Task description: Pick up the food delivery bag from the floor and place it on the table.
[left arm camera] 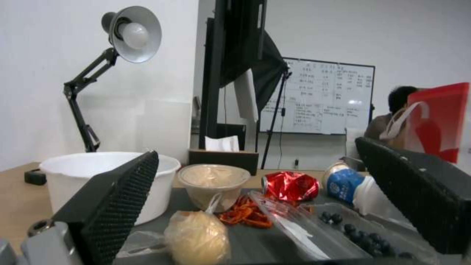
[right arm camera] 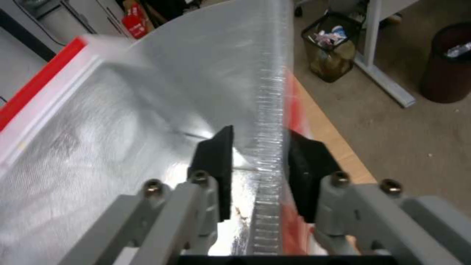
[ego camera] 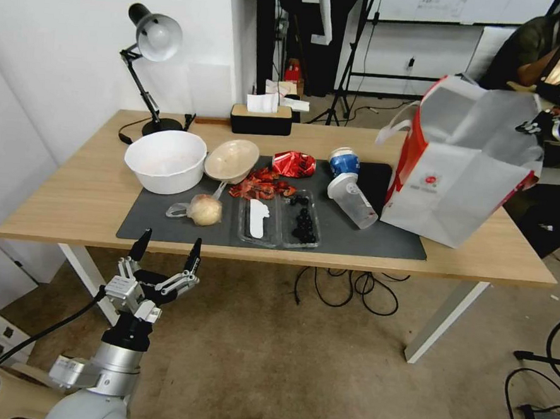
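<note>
While right gripper [right arm camera: 257,173] pinches food delivery bag [ego camera: 460,163] rim (at table [ego camera: 71,203] right edge), left gripper [ego camera: 166,253] hangs spread wide

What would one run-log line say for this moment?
right gripper: straddles rim of boxy white foil-lined delivery bag | bag: tilted on light-wood table | left gripper: open, idle

Desk lamp [ego camera: 152,43], white bowl [ego camera: 165,161]

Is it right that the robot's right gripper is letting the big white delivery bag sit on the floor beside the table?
Not the floor. The food delivery bag sits on the table, at its right end, as the head view shows. The right gripper straddles the bag's upper edge there.
</note>
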{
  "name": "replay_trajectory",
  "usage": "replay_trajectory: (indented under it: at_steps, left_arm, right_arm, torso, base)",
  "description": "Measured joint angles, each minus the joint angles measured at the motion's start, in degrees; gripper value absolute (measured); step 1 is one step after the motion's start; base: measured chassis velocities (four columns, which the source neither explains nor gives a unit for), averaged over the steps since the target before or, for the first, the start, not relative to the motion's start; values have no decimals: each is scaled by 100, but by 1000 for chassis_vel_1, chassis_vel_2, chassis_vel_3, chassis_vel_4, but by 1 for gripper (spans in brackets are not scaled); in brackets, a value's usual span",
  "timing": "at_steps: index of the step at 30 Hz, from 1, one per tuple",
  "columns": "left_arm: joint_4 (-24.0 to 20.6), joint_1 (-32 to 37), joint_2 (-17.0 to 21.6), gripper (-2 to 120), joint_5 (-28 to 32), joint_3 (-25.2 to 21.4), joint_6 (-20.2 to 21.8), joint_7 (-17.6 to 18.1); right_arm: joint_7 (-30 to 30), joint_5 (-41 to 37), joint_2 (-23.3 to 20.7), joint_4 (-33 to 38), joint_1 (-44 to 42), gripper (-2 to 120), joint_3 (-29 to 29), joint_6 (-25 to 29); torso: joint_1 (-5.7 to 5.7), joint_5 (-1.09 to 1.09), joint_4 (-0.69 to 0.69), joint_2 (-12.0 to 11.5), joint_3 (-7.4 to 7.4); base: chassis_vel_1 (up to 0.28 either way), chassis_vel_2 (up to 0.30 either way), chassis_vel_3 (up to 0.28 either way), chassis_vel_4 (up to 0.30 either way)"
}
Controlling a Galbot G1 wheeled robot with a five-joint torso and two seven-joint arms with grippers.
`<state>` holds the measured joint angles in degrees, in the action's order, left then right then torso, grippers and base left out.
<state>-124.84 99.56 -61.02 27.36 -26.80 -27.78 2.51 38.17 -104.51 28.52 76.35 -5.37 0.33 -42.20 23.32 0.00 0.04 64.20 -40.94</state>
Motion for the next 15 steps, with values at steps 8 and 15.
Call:
replay_trajectory:
  at_steps: [8,15]
  left_arm:
    - [7,-23,46,100,25,-2,10,5]
    - [42,-71,56,100,46,18,24,8]
  right_arm:
    - [-89,59,40,-24,17,55,-20,4]
    - [-366,82,84,21,4,82,27,6]
  torso:
    - [0,0,1,0,0]
    - [0,-1,1,0,0]
  base:
    - [0,0,0,0]
    - [0,0,0,0]
